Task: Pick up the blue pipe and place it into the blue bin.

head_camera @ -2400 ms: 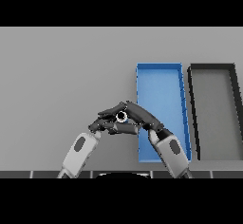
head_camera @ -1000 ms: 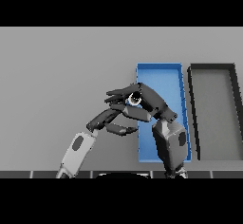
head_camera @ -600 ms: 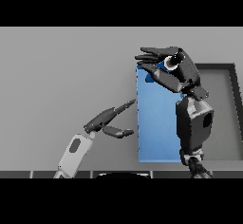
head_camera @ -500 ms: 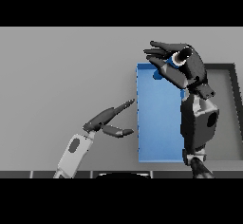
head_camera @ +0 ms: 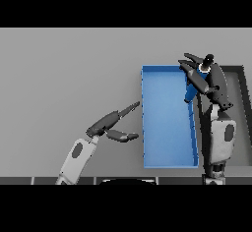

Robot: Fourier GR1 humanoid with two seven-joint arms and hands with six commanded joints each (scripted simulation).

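The blue pipe [head_camera: 191,92] hangs nearly upright over the right side of the blue bin [head_camera: 167,128], just inside its right wall. My right hand [head_camera: 205,78] is raised above the bin's far right corner. It holds the pipe's upper end between thumb and fingers, and the fingers [head_camera: 193,76] stretch out towards the left. My left hand [head_camera: 109,123] rests open on the table left of the bin, with its fingers pointing at the bin's left wall.
A dark bin [head_camera: 237,72] stands right beside the blue one, mostly hidden behind my right forearm [head_camera: 219,137]. Bare grey table [head_camera: 64,69] spreads to the left and beyond both bins.
My right hand has taken the pipe from the left hand left of the bin and carried it up and rightward across the bin. The left hand let go and stayed behind, open.
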